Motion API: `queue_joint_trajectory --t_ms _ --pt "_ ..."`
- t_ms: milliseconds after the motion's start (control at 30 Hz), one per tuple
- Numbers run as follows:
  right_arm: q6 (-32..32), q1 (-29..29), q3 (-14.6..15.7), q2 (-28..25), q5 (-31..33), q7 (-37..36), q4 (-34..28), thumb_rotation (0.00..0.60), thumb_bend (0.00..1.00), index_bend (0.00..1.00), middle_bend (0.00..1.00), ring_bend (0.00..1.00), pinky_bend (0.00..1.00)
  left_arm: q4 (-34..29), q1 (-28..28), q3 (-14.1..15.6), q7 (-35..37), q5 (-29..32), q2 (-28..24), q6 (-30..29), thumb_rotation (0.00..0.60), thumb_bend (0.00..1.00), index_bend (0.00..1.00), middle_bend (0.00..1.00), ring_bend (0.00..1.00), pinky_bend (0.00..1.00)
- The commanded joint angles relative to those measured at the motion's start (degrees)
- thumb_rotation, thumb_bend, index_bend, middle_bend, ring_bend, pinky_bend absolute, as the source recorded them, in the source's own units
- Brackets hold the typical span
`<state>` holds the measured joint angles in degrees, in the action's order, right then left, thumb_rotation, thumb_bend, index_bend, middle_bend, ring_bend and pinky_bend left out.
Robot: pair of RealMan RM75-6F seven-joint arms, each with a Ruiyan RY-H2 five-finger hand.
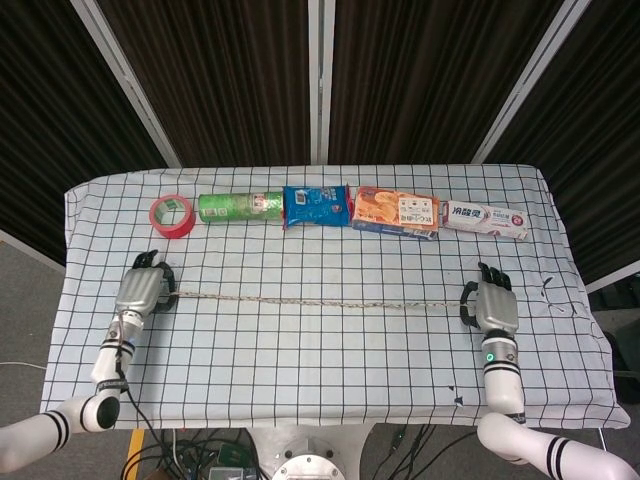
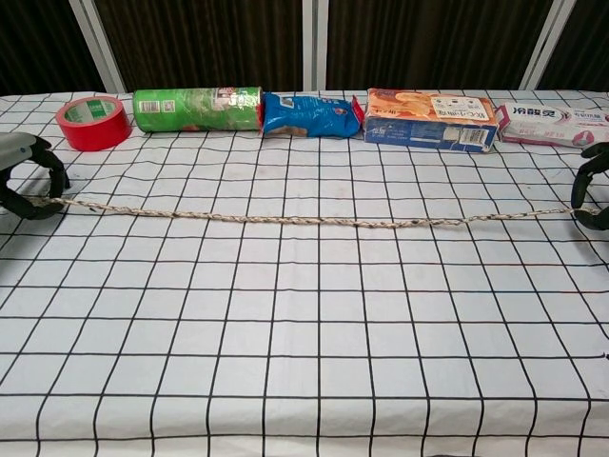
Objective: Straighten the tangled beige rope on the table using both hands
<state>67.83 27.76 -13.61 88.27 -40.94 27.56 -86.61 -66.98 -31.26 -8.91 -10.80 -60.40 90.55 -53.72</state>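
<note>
— Item one, the rope: where does it lie, and how far along is the job?

— The rope (image 2: 285, 219) runs in one nearly straight line across the middle of the table (image 1: 330, 380), from the left edge toward the right. I see no loops or knots, so I judge the straightening all but done; only letting go seems left.

— Your hands?

— My left hand (image 1: 143, 290) has its fingers curled around the rope's left end. My right hand (image 1: 493, 305) sits at the right end, fingers curved in; whether they pinch the rope I cannot tell.

— Other things, largest first?

— Along the far edge: orange box (image 1: 396, 212), green can (image 1: 240, 207), toothpaste box (image 1: 487, 219), blue bag (image 1: 316, 205), red tape roll (image 1: 172, 215). All well apart from the rope; nothing stands in my way.
</note>
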Motion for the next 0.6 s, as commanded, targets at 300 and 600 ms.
queue_joint_trajectory --t_ms 300,600 --pt "0.15 -0.10 0.01 -0.08 0.02 0.10 -0.31 0.600 0.39 0.69 0.06 0.00 0.00 0.22 -0.23 0.05 -0.73 0.74 -0.40 1.47 0.600 0.35 0.61 0.30 0.00 0.02" --pt "0.20 -0.16 -0.01 0.17 0.15 0.05 -0.17 0.600 0.39 0.69 0.05 0.00 0.00 -0.17 -0.35 0.50 -2.10 1.70 -0.91 2.58 0.600 0.25 0.33 0.23 0.00 0.01"
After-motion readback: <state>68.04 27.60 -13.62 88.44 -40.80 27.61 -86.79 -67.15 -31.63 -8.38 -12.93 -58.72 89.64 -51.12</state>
